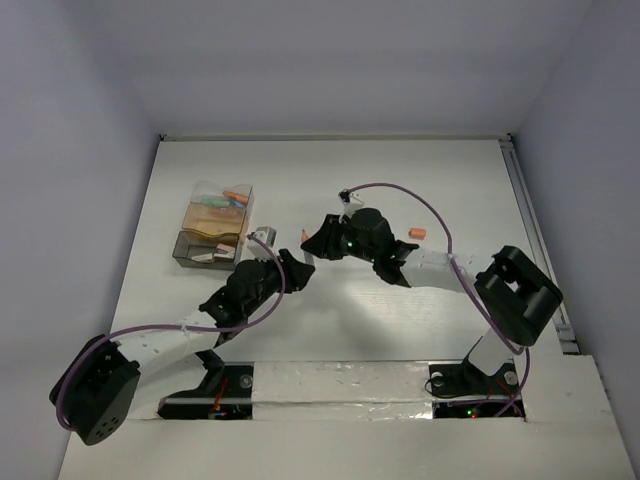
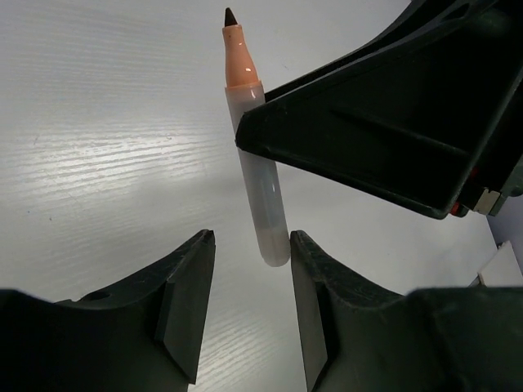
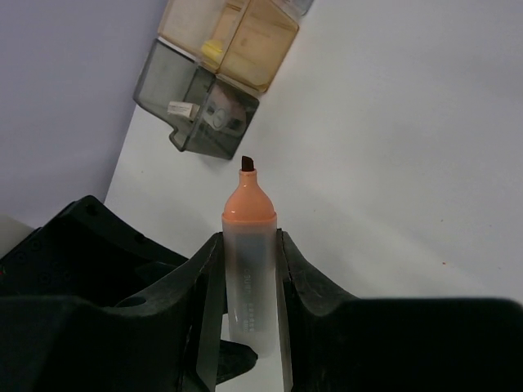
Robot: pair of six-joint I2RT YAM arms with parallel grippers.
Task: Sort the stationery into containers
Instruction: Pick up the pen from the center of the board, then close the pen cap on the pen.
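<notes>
The right claw (image 3: 248,238) pinches the orange highlighter (image 3: 249,282), straight up the frame, tip toward the upper-left box (image 3: 204,122). The left claw (image 2: 252,238) is spread round its tail.

The containers (image 3: 221,65) run off the top edge of the right wrist view. From above, their contents include orange and green pens. The right gripper (image 2: 255,135) hides part of the highlighter (image 2: 265,204) barrel.
</notes>
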